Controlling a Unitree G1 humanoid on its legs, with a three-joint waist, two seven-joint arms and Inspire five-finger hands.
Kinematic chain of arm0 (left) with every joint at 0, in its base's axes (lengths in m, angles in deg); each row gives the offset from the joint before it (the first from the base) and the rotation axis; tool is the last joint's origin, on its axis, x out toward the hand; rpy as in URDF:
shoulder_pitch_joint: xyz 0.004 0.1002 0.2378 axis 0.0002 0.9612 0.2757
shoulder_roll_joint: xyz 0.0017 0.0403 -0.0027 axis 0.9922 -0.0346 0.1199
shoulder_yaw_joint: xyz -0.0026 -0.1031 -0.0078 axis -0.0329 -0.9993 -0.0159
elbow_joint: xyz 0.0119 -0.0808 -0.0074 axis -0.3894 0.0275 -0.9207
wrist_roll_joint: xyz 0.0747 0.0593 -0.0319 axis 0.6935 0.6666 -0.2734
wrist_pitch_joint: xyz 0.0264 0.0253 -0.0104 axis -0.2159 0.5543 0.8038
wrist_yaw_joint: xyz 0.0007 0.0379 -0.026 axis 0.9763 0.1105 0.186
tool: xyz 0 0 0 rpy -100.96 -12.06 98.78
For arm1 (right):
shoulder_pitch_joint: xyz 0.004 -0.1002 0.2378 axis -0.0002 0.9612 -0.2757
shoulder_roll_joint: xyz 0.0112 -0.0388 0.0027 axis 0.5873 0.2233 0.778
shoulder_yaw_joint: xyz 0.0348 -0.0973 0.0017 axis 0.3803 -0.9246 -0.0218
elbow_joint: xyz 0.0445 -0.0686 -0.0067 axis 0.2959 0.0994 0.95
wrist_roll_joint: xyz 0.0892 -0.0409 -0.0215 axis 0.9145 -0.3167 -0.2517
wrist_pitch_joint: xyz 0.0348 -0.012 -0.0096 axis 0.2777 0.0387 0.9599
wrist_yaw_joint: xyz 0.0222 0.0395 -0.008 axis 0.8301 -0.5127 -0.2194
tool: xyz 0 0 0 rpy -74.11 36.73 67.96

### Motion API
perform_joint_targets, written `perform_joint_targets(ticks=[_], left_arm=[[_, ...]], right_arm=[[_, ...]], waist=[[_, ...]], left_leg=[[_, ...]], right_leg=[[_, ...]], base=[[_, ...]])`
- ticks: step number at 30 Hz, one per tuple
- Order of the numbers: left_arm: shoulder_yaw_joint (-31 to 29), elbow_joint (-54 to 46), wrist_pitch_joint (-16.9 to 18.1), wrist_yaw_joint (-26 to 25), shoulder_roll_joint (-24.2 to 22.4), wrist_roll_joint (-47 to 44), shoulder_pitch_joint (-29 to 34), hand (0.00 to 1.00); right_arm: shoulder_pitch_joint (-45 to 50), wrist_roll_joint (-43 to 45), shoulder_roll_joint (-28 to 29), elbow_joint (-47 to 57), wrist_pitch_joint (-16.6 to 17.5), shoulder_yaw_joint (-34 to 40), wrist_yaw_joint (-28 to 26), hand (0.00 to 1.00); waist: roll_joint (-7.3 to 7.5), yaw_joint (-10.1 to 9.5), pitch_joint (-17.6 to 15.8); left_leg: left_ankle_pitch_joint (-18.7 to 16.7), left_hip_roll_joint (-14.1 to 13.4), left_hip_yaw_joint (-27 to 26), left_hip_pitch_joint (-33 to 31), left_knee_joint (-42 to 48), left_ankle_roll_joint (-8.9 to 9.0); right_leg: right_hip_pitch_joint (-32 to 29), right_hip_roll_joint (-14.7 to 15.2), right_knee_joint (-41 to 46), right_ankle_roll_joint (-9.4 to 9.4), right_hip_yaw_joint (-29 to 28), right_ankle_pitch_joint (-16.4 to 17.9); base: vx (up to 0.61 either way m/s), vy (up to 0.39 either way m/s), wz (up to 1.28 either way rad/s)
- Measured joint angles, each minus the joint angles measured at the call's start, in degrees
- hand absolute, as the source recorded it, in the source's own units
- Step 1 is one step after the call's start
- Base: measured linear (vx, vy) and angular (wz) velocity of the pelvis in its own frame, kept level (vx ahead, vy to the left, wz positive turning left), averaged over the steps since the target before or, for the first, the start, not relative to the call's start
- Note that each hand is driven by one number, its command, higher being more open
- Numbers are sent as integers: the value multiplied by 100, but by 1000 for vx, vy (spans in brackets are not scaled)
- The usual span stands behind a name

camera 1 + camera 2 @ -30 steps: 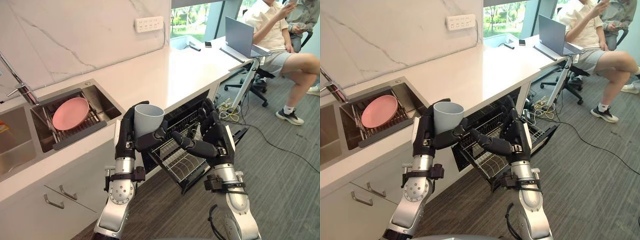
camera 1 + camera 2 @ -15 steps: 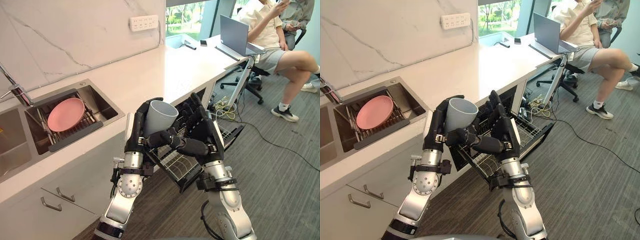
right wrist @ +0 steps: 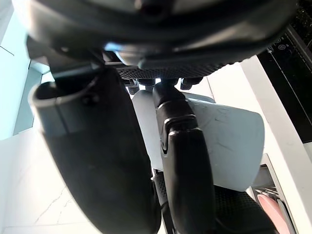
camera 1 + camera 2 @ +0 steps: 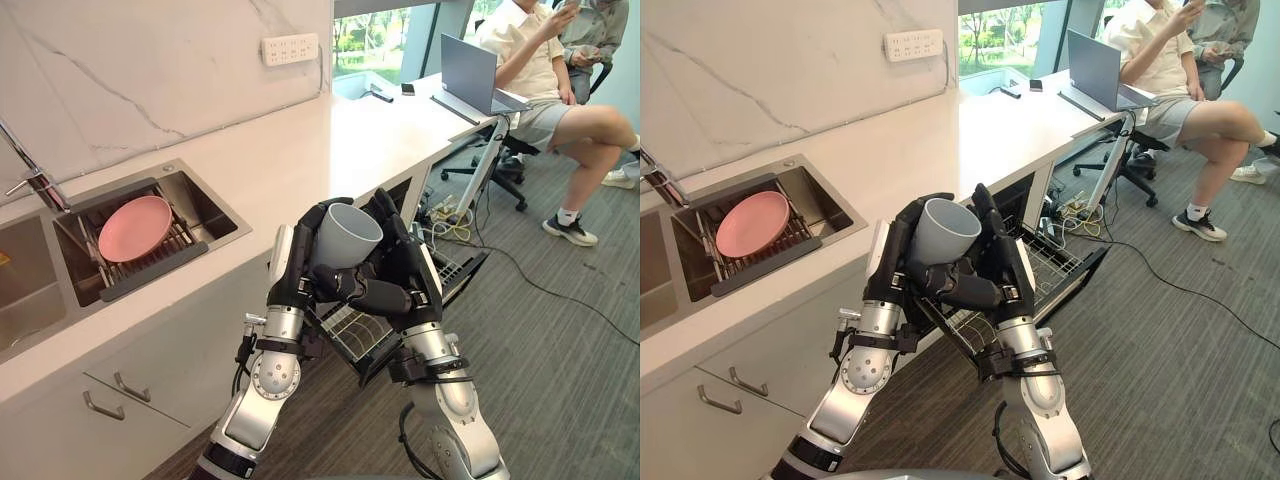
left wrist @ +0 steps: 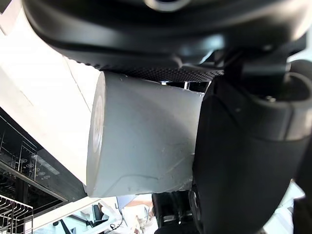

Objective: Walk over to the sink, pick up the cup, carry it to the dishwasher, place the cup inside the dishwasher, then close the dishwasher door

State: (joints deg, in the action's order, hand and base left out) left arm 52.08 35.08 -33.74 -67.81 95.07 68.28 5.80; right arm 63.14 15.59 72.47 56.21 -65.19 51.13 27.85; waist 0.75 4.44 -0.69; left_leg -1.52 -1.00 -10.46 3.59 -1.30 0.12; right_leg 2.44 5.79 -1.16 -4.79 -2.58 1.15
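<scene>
Right hand (image 4: 405, 283) open beside cup (image 4: 346, 234); left hand (image 4: 296, 270) grips it, above rack (image 4: 1054, 266).

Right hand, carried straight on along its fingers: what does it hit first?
Probably the counter at its front edge, just above the open dishwasher. The right hand is open beside the cup. Depth is unclear.

We note a white counter (image 4: 300, 150): marble wall (image 4: 150, 60) behind it, window (image 4: 375, 30) at its far end, grey carpet (image 4: 560, 360) beside it.

Grey cup (image 4: 346, 234), pink plate (image 4: 135, 228), white grey-veined marble wall (image 4: 140, 60), grey striped carpet (image 4: 570, 345).
</scene>
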Motion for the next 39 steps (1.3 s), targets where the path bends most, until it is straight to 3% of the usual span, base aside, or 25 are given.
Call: perform_joint_targets(ticks=[8, 9, 34, 35, 39], left_arm=[[80, -7, 1, -94, -23, 178, 0, 0], [81, -7, 1, -96, -24, 224, 0, 0], [182, -19, 31, -124, -22, 325, 175, 0], [183, -19, 31, -122, -22, 324, 181, 100], [182, -19, 80, -100, -22, 321, 231, 100]], right_arm=[[49, 194, 8, -130, 20, -8, 9, 100], [52, 200, 13, -205, 20, -2, 12, 0], [232, 349, 77, -309, 67, 191, 105, 0], [237, 349, 77, -309, 67, 190, 105, 0], [241, 348, 77, -309, 67, 200, 109, 0]], waist=[[20, 15, 14], [20, 16, 14], [59, 32, 38], [59, 31, 39], [65, 29, 43]], left_leg=[[12, 2, 3, 0, -26, 0], [12, 2, 3, 0, -28, 0], [24, 1, 33, 5, -44, 1], [25, 1, 33, 5, -45, 1], [27, 1, 33, 7, -47, 2]], right_leg=[[-6, 0, -9, -1, 4, -3], [-6, 0, -10, -2, 4, -3], [12, 0, -20, -2, 39, -3], [12, 0, -20, -2, 39, -3], [13, 0, -20, -2, 40, -3]], base=[[-9, -12, 0], [0, 0, 0], [-2, -3, 0], [0, 0, 0], [0, 0, 0]])
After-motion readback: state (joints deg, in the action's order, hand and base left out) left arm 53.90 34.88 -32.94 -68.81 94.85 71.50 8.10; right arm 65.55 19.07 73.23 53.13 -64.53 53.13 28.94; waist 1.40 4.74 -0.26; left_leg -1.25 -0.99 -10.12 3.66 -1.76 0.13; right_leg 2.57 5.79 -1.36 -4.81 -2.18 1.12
